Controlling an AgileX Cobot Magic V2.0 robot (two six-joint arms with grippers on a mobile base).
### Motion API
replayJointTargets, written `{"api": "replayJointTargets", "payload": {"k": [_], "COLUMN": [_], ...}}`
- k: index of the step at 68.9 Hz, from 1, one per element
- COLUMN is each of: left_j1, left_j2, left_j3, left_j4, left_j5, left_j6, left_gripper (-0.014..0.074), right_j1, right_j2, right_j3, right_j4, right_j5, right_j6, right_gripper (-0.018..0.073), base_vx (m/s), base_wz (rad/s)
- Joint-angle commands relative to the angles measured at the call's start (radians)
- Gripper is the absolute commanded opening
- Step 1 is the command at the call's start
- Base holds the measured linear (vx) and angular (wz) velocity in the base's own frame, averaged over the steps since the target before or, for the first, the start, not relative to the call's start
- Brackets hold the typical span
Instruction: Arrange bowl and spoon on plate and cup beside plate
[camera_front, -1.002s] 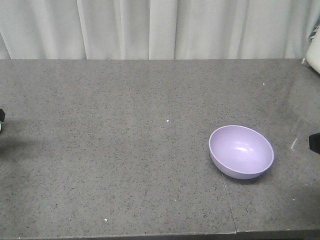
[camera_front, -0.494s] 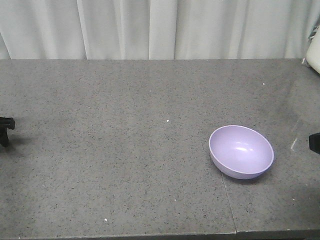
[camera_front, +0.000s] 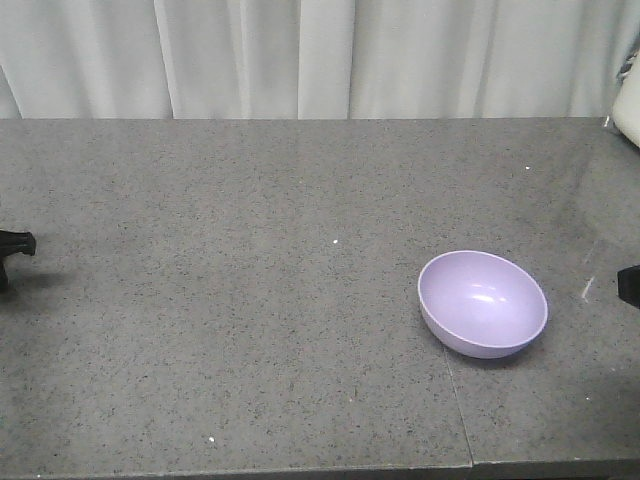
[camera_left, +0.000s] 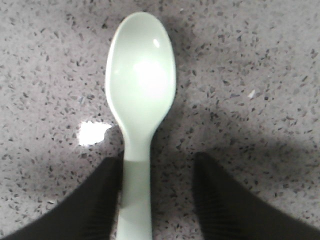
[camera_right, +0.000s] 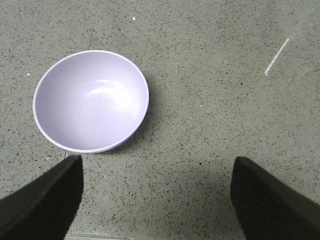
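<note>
The spoon (camera_left: 140, 90) lies lengthwise, its handle between the left end effector's (camera_left: 159, 164) spread, empty fingers, perhaps brushing one; the scoop points away.

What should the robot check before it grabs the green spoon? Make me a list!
1. Spoon lying flat on the table, scoop facing up: ok.
2. Left gripper open, with the spoon's handle inside it: ok.
3. Handle centred in that gripper: not ok; it sits hard against one side.
4. Bowl upright and empty, ready for the spoon: ok.
5. Right gripper open and not touching the bowl: ok.
6. Where the plate and cup are: cannot tell; neither shows in any view.
</note>
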Motion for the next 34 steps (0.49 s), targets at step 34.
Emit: {"api": "replayJointTargets", "payload": {"k": [34], "left_j1": [-0.001], "left_j2": [-0.121], "left_j3": [-0.015], "left_j4": [0.012], "left_j5": [0.029], "left_j6": [0.001], "left_gripper": [-0.0008], "right_j1": [0.001], "right_j2": [-0.001], "right_j3": [-0.032], "right_j4": [-0.002], "right_j5": [-0.060], "right_j6": [-0.009], "right_gripper": [0.0594], "base_vx": [0.00], "base_wz": [0.00]}}
